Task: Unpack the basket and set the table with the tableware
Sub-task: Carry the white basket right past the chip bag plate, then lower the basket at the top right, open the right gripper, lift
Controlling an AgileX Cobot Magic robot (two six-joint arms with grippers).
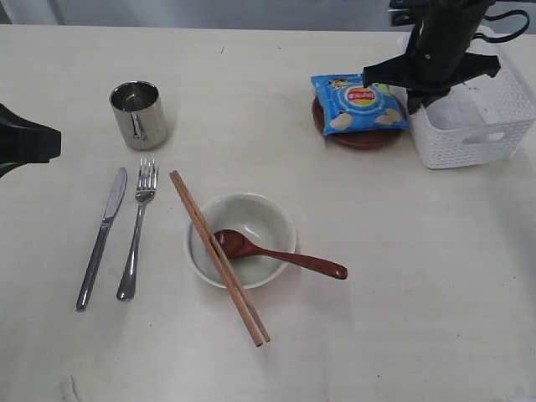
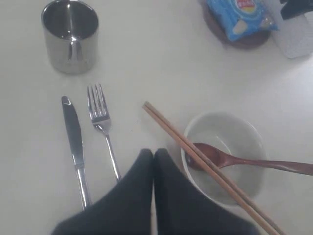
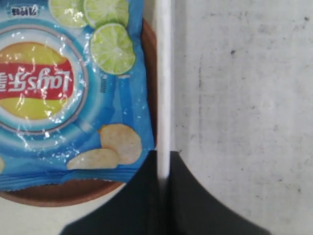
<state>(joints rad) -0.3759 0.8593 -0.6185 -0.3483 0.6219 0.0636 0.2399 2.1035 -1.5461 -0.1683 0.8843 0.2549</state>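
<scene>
Right claw (image 3: 164,155) tight on basket (image 3: 164,73)

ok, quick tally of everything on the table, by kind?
Steel pieces (cup, knife, fork): 3
Wooden chopsticks: 2
Red-brown spoon: 1
Off-white bowl: 1
Brown plate: 1
Blue chip bag: 1
White basket: 1
Total: 10
</scene>
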